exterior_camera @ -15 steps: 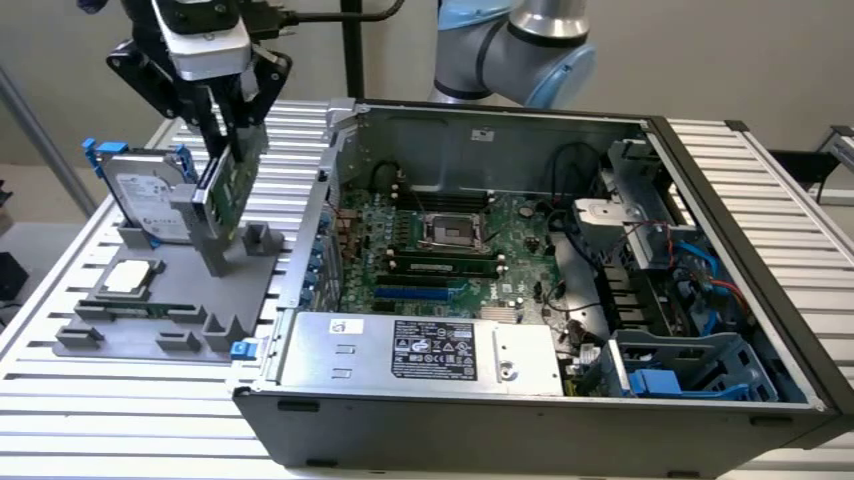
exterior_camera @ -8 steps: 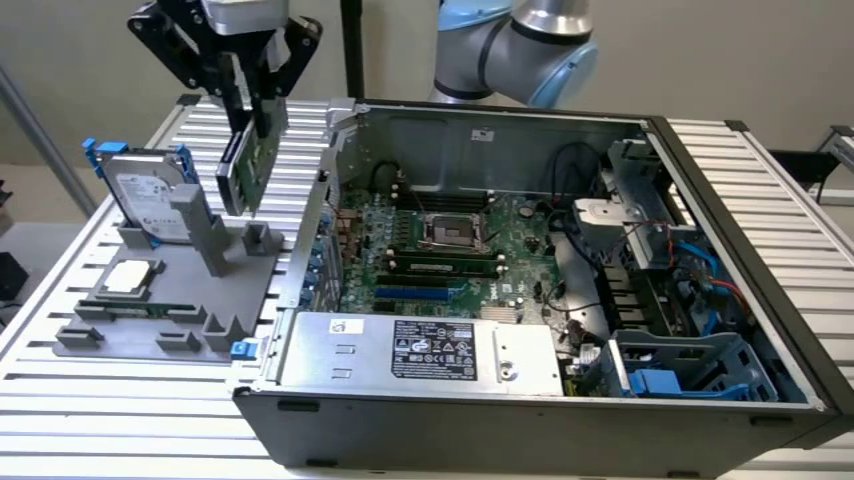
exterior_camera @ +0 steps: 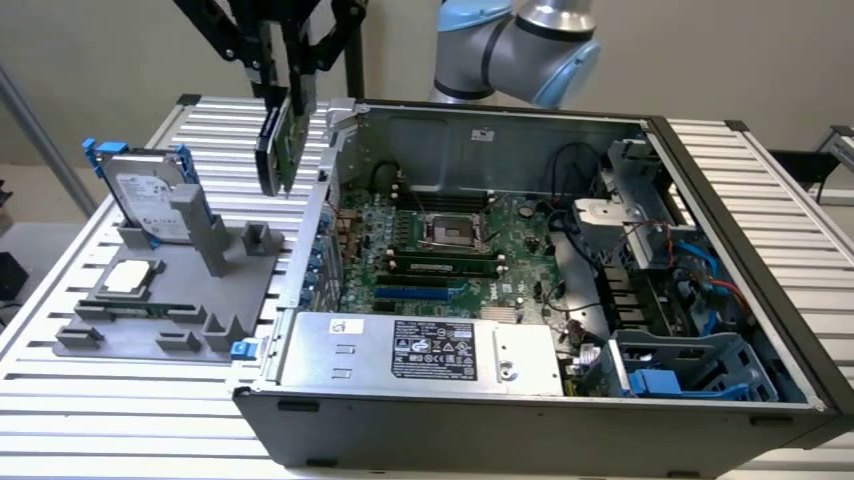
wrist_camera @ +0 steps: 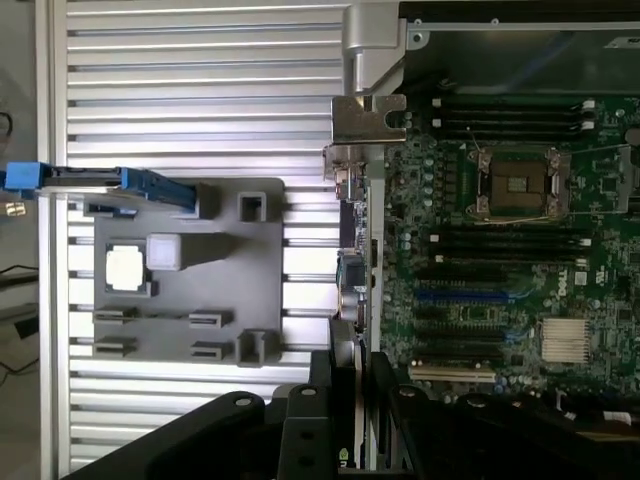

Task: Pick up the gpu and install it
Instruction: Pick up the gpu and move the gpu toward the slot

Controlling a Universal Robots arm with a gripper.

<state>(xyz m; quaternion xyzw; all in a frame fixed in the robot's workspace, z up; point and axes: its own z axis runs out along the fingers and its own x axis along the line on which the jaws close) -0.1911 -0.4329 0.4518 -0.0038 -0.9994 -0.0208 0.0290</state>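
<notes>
gpu (exterior_camera: 280,150) on edge at the case wall: carry it in square

The jaws are clamped on the gpu. It hangs on edge in the air at about 10 o'clock of the open case (exterior_camera: 534,430) in the exterior view. Below it, the grey fixture tray (exterior_camera: 134,325) lies on the worktop (exterior_camera: 54,400) at about 7 o'clock.

In the wrist view the card is a thin line running from the jaws to its silver bracket (wrist_camera: 368,115). It lies along the case's side wall, beside the motherboard (wrist_camera: 520,250). Whether it is over that wall or just outside it, I cannot tell.

By my reading, the step in hand is carrying, not seating. Doing it well means:
- keeping the card upright
- turning its long edge parallel to the expansion slots (wrist_camera: 460,297), at about 4 o'clock of the card in the exterior view
- passing its lower edge clear over the wall's lip
- turning the bracket toward the case's slotted wall

Any tilt would likely bring the connector askew. The hard drive (exterior_camera: 147,195), at about 8 o'clock of the card, stands near, so the swing is best kept away from it.
</notes>
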